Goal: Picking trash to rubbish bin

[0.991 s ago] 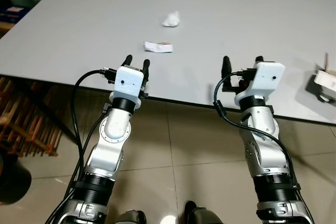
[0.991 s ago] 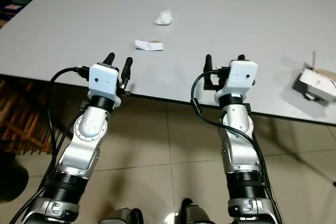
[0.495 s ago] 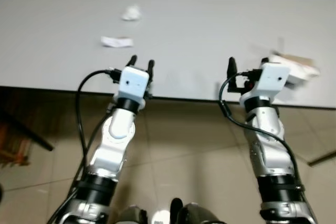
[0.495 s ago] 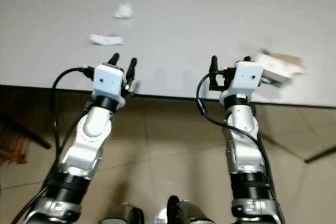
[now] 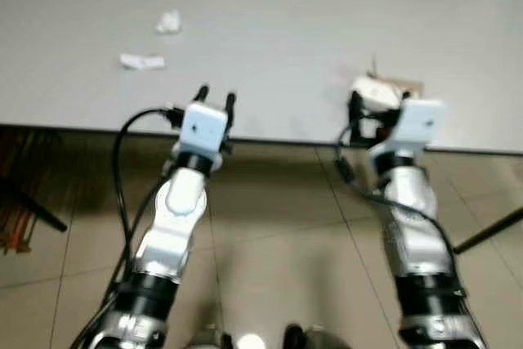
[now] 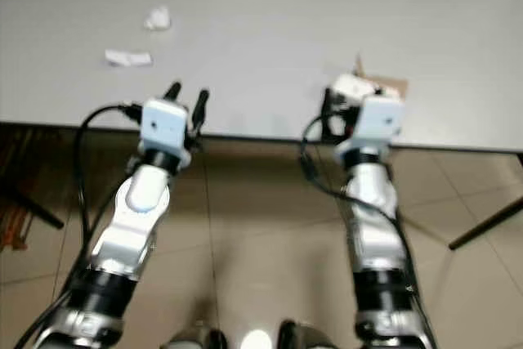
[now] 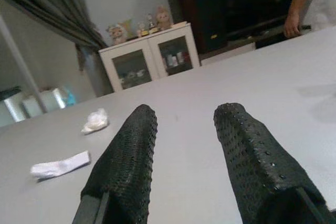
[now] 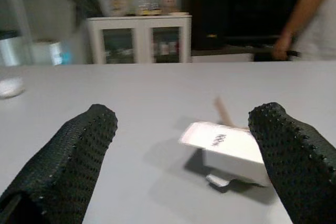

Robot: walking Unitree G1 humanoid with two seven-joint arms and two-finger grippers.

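Note:
A crumpled white tissue [image 5: 169, 22] and a flat white paper scrap [image 5: 141, 61] lie on the grey table [image 5: 270, 30], far left. A small white carton [image 5: 374, 91] with a brown flap rests near the table's front edge. My right gripper [image 5: 377, 105] hovers at that edge, open, and the carton [image 8: 226, 148] lies just ahead between the lines of its fingers, untouched. My left gripper [image 5: 216, 96] stands open at the table's edge with nothing between its fingers; the tissue [image 7: 95, 121] and scrap [image 7: 60, 164] sit ahead to its left.
A person's arm [image 8: 310, 14] hangs beyond the table's far side. A white glass-door cabinet [image 7: 149, 56] stands behind the table. Below is tiled floor [image 5: 278, 226], with a dark table leg [image 5: 490, 230] at the right.
The camera has swung to the right: the tissue and scrap now sit farther left, and the carton has come from the right edge to just before my right gripper. Both grippers stay open.

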